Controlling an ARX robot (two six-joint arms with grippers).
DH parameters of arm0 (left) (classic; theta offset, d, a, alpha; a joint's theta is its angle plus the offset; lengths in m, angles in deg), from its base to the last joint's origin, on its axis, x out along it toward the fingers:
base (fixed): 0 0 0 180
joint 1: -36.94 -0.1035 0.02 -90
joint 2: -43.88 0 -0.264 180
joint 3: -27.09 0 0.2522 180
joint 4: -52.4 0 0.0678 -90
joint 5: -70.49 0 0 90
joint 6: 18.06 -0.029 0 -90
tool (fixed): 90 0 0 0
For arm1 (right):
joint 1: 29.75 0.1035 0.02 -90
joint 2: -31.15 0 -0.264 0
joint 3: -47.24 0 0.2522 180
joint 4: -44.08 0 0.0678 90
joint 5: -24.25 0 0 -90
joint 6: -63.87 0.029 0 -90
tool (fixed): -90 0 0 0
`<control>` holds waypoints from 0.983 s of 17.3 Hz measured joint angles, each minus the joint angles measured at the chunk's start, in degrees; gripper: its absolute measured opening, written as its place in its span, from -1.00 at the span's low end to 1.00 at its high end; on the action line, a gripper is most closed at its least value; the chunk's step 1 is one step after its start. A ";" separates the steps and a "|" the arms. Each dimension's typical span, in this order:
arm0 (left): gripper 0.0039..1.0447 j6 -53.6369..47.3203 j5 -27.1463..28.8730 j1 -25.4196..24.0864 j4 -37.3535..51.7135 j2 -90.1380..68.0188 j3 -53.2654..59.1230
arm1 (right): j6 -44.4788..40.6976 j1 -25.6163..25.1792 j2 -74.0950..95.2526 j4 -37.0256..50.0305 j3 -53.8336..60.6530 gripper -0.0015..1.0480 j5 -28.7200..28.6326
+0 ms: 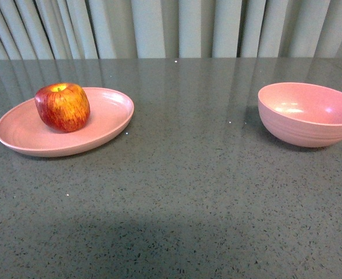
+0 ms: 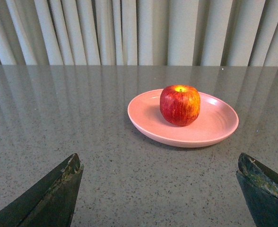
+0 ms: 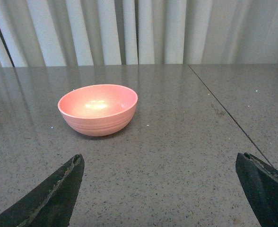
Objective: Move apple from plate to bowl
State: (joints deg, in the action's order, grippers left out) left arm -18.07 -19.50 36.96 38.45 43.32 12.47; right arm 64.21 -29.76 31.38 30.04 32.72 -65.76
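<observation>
The red apple [image 1: 62,107] with yellow streaks sits upright on the shallow oval pink plate [image 1: 110,116] at the left of the table. The deep pink bowl [image 1: 307,113] stands empty at the right. In the left wrist view the apple [image 2: 179,104] and plate [image 2: 214,123] lie ahead of my open left gripper [image 2: 160,163], well apart from it. In the right wrist view the bowl [image 3: 98,109] lies ahead of my open right gripper [image 3: 160,163], also apart. Neither gripper shows in the front view.
The table is a grey speckled stone top [image 1: 182,192]. Pale pleated curtains [image 1: 171,26] hang behind its far edge. A thin seam [image 3: 224,109] runs across the tabletop beside the bowl in the right wrist view.
</observation>
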 joint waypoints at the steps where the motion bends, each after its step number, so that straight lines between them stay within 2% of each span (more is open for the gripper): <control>1: 0.88 0.00 0.00 0.00 0.00 -0.02 0.00 | 0.00 0.00 0.00 0.00 0.00 0.87 0.00; 10: 0.88 0.00 0.00 0.00 0.00 -0.02 0.00 | 0.00 0.00 0.00 -0.04 0.00 0.87 0.00; 11: 0.88 0.00 0.00 0.00 -0.02 -0.02 0.02 | 1.90 -1.70 2.40 -6.71 -1.70 0.87 -3.50; 12: 0.88 0.00 0.02 0.00 0.02 -0.02 0.00 | 3.54 -4.28 6.12 -7.76 -2.43 0.87 -5.79; 17: 0.88 0.00 0.00 0.00 0.00 -0.02 0.00 | 5.22 -10.86 13.38 0.15 -6.71 0.87 -12.94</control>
State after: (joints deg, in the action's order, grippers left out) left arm -18.07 -19.50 36.96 38.45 43.30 12.47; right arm 69.44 -40.62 44.75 30.20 26.01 -78.70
